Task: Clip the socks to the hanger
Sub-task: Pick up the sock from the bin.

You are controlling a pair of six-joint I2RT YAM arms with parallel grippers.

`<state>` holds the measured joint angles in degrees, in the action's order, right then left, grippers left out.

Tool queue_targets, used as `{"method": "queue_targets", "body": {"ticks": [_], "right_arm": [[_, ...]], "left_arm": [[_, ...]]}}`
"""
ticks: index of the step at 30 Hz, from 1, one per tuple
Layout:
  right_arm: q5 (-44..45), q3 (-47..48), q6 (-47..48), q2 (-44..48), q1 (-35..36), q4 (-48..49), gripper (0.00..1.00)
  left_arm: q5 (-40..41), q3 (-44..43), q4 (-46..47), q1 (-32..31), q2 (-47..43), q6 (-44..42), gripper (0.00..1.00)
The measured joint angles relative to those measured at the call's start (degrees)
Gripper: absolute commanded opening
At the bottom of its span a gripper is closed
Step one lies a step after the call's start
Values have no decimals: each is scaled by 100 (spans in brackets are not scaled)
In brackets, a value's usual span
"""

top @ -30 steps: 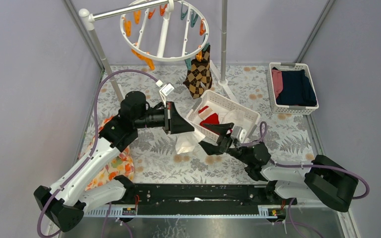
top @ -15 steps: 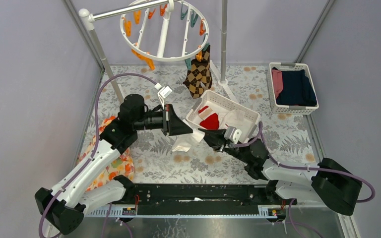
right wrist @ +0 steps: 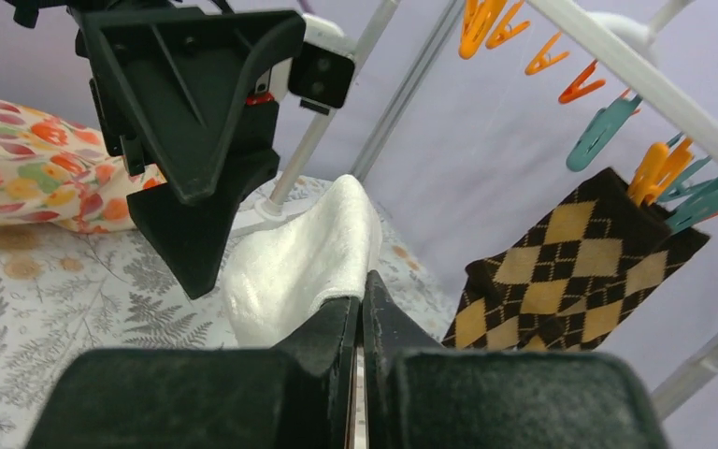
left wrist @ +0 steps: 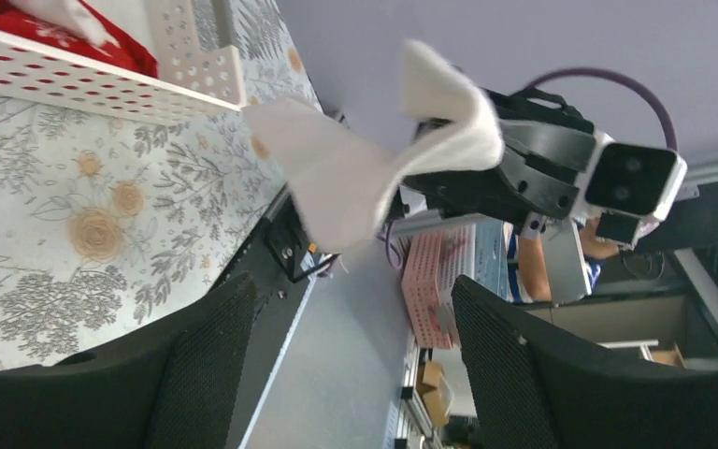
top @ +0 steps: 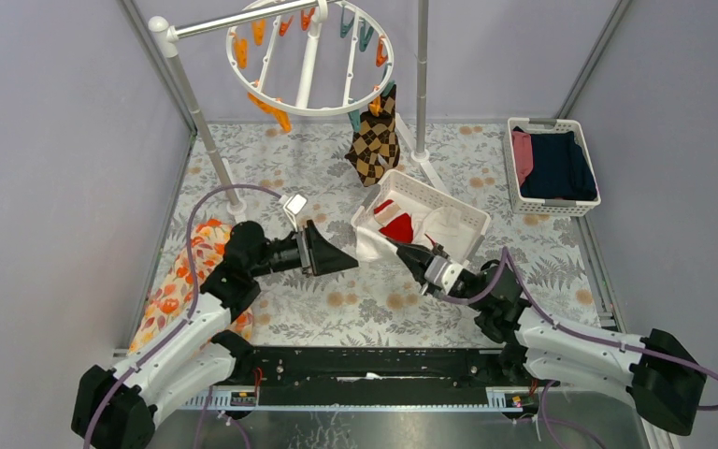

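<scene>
Sock handoff under way between the arms. The whitish sock [right wrist: 299, 253] is off the table, pinched at one end by the right gripper [right wrist: 362, 304], whose fingers are pressed together on the fabric. The free end droops toward the left gripper [left wrist: 351, 295]. That one is spread wide and holds nothing, its fingers [left wrist: 196, 365] either side of the hanging cloth without touching it. The sock seems to be held out this way so the second arm can catch the loose end and stretch it flat for pinning. The overhead view puts both grippers high over the floral table [top: 374, 304], just beside the near corner of the white slatted basket [top: 467, 220], where red socks [top: 395, 227] are left. The hanger [top: 243, 75] is hung well above and behind. One argyle sock [top: 374, 140] is already pinned at its rim under orange and teal clothespins [right wrist: 659, 173], and several pins sit bare. Likely next needs: a left-side grip, then a lift to a free pin. A second basket [top: 524, 192] of navy and pink clothes and an orange floral cloth [top: 173, 290] sit aside.
</scene>
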<state>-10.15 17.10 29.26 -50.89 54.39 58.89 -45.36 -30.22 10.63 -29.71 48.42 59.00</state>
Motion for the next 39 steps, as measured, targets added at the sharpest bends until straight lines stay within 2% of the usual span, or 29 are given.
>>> {"method": "queue_targets", "body": {"ticks": [3, 6, 8, 9, 13, 18, 24, 28, 32, 33, 35, 37, 39], "right_arm": [[-131, 0, 444, 286, 2, -404, 0], [-332, 0, 817, 439, 2, -758, 8], [-577, -2, 1108, 525, 4, -1038, 6], [-678, -2, 1204, 549, 4, -1113, 1], [-1023, -2, 1482, 649, 7, -1419, 0], [-1246, -2, 1596, 697, 9, -1545, 0], [-1419, -2, 1663, 688, 9, -1626, 0], [-1491, -2, 1705, 664, 9, -1655, 0], [-1506, -2, 1727, 640, 9, -1703, 0], [-1510, -2, 1729, 638, 11, -1703, 0], [-1530, -2, 1729, 640, 11, -1705, 2], [-1563, -2, 1729, 654, 9, -1705, 13], [-1589, -2, 1731, 684, 9, -1709, 39]], "left_arm": [[131, 625, 990, 164, -114, 678, 82], [212, 1036, 2055, 214, -87, 1150, 82], [234, 1147, 2691, 214, -39, 1276, 82], [236, 1163, 2946, 216, -24, 1287, 82], [195, 1182, 3899, 216, 7, 1252, 80], [35, 1182, 4446, 214, 376, 1351, 77], [31, 1204, 4417, 142, 798, 1471, 76], [79, 1204, 4433, 81, 907, 1556, 61], [81, 1204, 4627, 15, 1180, 1742, 37], [79, 1204, 4675, 4, 1255, 1786, 27], [79, 1204, 4741, -20, 1373, 1847, 2], [72, 1204, 4824, -31, 1475, 1869, 0], [70, 1209, 4935, -31, 1541, 1891, 0]]}}
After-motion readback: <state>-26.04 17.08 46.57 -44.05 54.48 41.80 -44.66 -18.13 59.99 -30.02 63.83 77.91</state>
